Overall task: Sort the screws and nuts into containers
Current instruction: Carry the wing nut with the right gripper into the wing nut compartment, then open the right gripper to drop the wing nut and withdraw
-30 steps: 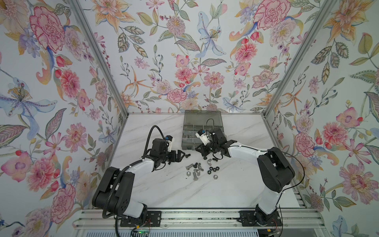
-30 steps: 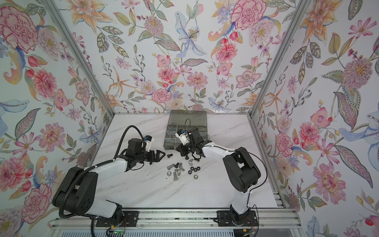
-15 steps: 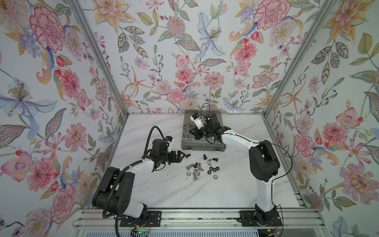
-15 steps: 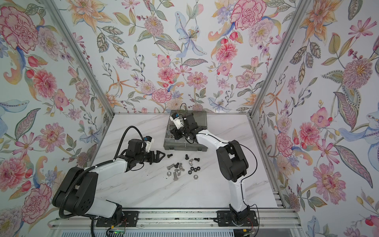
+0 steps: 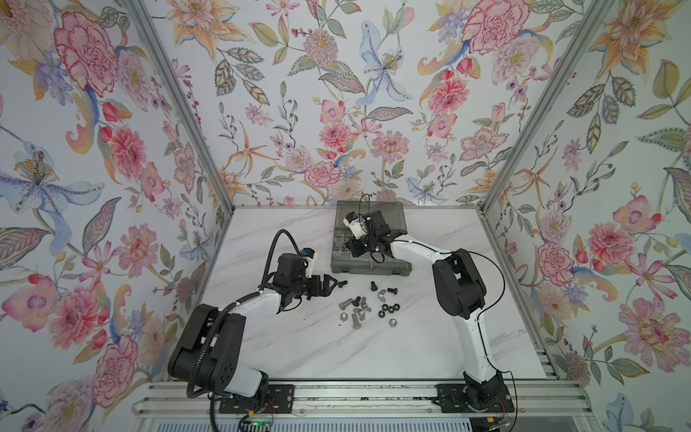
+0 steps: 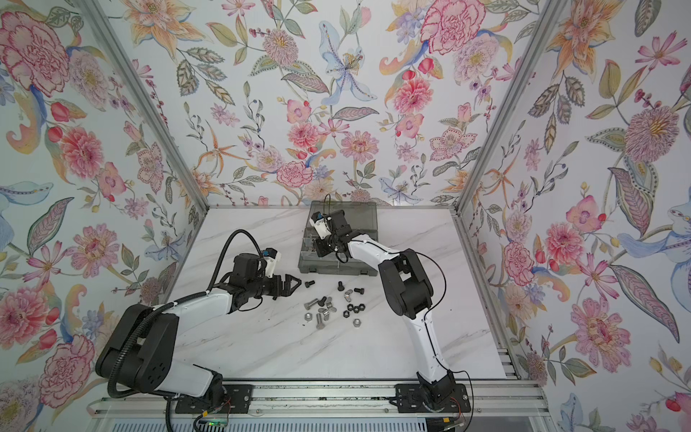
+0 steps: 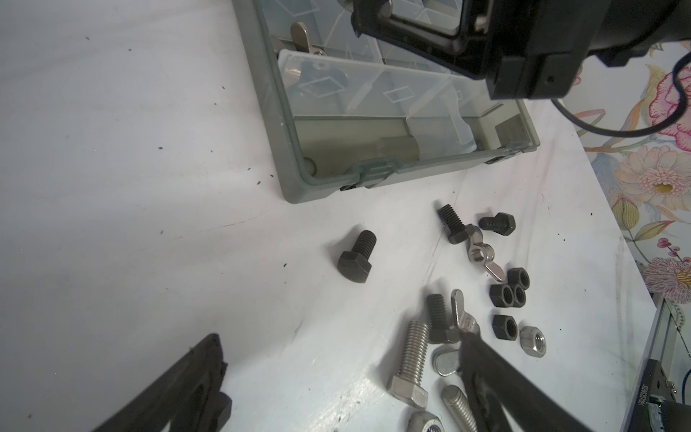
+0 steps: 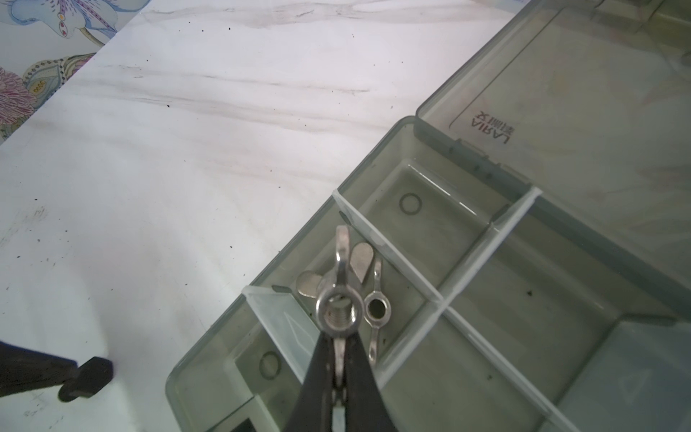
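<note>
pinching a silver wing nut by one ear with the right gripper, clamping shut on it, and hovering it over a cell at the edge of the grey organizer box, right above two wing nuts already lying in there. holding the left gripper wide open and empty, low over the tabletop, just beside a lone black bolt and not touching it. leaving the rest of the screws and nuts loose in front of the box, silver and black mixed together.

risking, by my reading, a bad drop: gripping only a thin ear, so possibly letting the nut swing or cling to a jaw on release and tumble sideways. hanging close to a clear divider, so possibly bouncing off its top edge into the neighbouring empty cell, or over the outer wall onto the tabletop. landing metal on metal, so maybe skipping off the nuts below. also risking a nudge of the light box with the arm reaching across it. on the left side, possibly knocking the bolt into a roll by closing off-centre.

working on a white marble-look surface, smooth, flecked with small dark specks, hard enough to let dropped parts roll. standing inside a booth of floral wallpaper panels with aluminium corner posts and a slotted rail along the front.
</note>
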`<action>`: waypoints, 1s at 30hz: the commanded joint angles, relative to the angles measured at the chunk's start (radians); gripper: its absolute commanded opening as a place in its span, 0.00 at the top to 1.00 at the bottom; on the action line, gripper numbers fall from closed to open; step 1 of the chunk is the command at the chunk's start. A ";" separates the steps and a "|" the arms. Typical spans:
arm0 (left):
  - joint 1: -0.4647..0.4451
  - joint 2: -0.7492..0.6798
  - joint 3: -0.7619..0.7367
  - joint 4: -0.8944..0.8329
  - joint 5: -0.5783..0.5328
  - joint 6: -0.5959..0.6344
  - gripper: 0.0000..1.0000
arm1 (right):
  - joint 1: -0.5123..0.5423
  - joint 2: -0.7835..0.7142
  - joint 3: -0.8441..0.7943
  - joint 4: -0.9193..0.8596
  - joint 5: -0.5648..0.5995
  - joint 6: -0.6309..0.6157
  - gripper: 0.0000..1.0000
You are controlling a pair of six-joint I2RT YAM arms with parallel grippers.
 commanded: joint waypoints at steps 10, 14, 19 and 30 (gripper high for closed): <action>0.006 -0.043 -0.025 -0.002 0.008 0.001 0.01 | 0.009 -0.012 0.014 -0.017 0.014 -0.014 0.77; 0.007 -0.044 -0.026 0.002 0.011 0.001 0.01 | 0.009 -0.049 -0.014 -0.018 0.006 -0.024 0.76; 0.006 -0.043 -0.030 0.007 0.011 -0.002 0.01 | 0.007 -0.125 -0.075 -0.017 0.006 -0.038 0.71; 0.007 -0.040 -0.045 0.024 -0.005 -0.019 0.01 | 0.027 -0.399 -0.390 -0.014 -0.005 0.011 0.61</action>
